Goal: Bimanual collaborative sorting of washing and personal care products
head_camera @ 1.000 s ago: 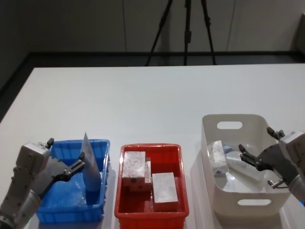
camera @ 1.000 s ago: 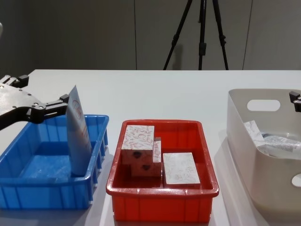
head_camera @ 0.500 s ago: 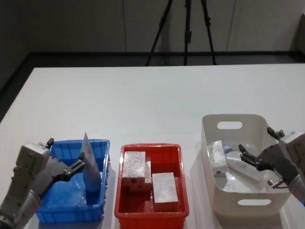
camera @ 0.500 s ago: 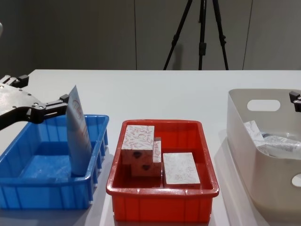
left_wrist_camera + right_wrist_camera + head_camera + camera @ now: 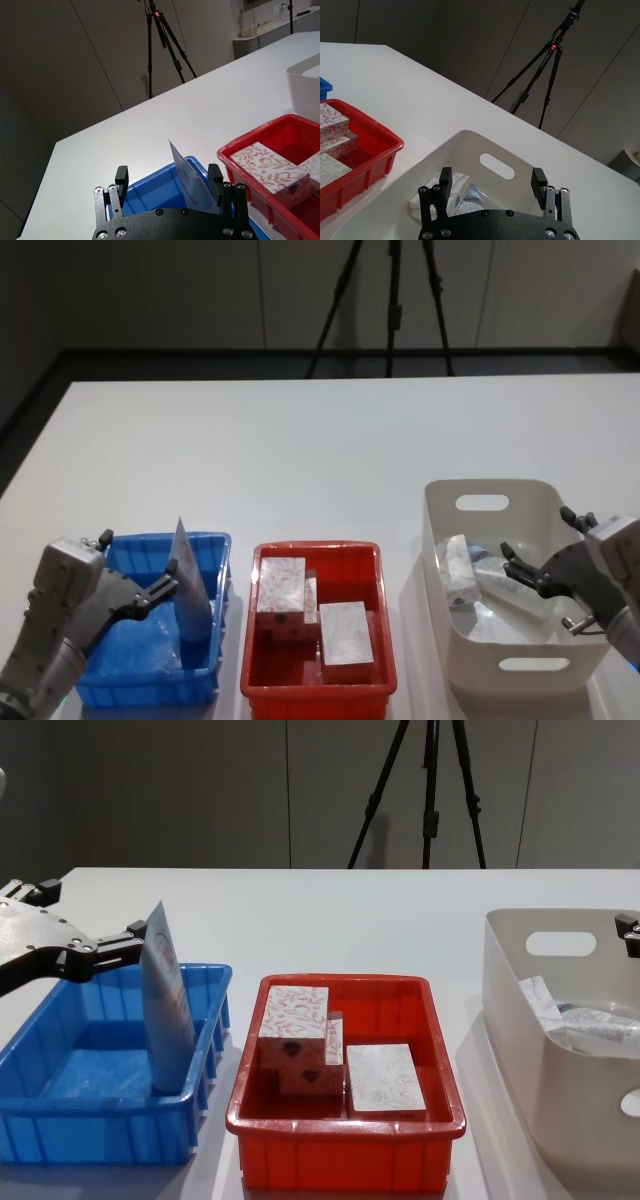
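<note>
Stillness marks this moment: against the pictures from a second ago, you will find neither arm nor any product shifted. Your left gripper (image 5: 170,582) hovers over the blue tray (image 5: 118,692) at the table's (image 5: 300,450) near left corner, its fingers spread apart, the right one close beside the crimped top of a pale-blue squeeze tube (image 5: 187,593); whether they touch it, you cannot tell. The tube stands upright against the tray's right wall. Your right gripper (image 5: 514,566) hangs inside the beige tub (image 5: 484,503) at the near right edge, fingers spread apart and holding nothing, just above more tubes (image 5: 505,585) lying on the tub's floor beside a small box (image 5: 456,572).

Between them, along the near edge, the red tray (image 5: 316,680) holds three white patterned boxes (image 5: 345,633): two stacked at its left, one lying flat at its right.

The white table runs bare from the containers to its far edge. Beyond it stands a black tripod (image 5: 392,305) before grey wall panels. Narrow strips of tabletop separate the three containers, and both grippers have free room above them.
</note>
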